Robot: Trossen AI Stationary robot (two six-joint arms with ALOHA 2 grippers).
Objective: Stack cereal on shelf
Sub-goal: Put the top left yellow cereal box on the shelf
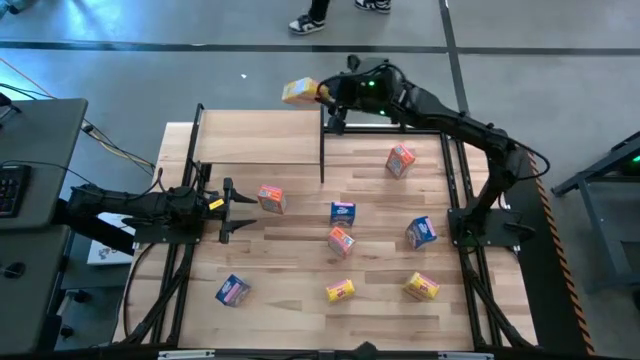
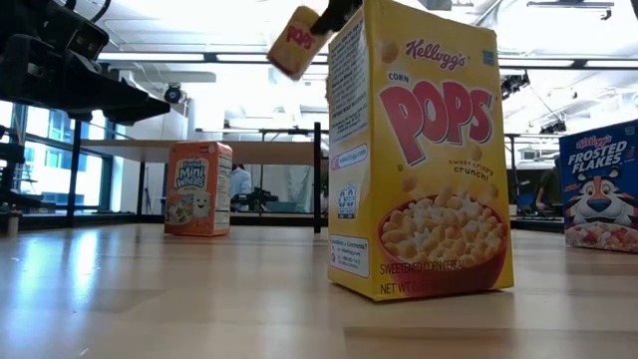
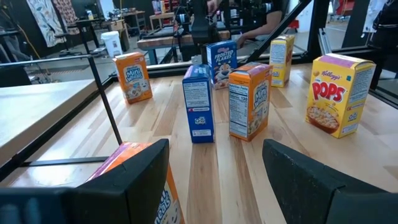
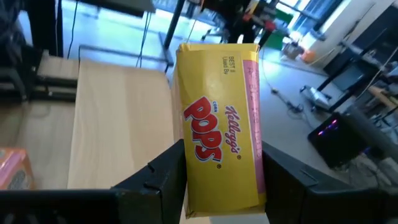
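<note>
Right claw [image 1: 318,91] grips yellow cereal box [image 1: 297,92], shelf [image 1: 262,136] just below. Left claw [image 1: 243,209] gapes wide, orange box [image 1: 270,198] just ahead.

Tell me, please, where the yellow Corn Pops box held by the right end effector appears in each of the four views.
High view: held Corn Pops box at top centre, beyond the shelf's far edge, in the right end effector.
Low view: tilted in the air, top centre-left.
Left wrist view: not visible.
Right wrist view: fills the centre, between the fingers.
Shared landmark: the light-wood shelf board, seen in high, left wrist and right wrist views.
</note>
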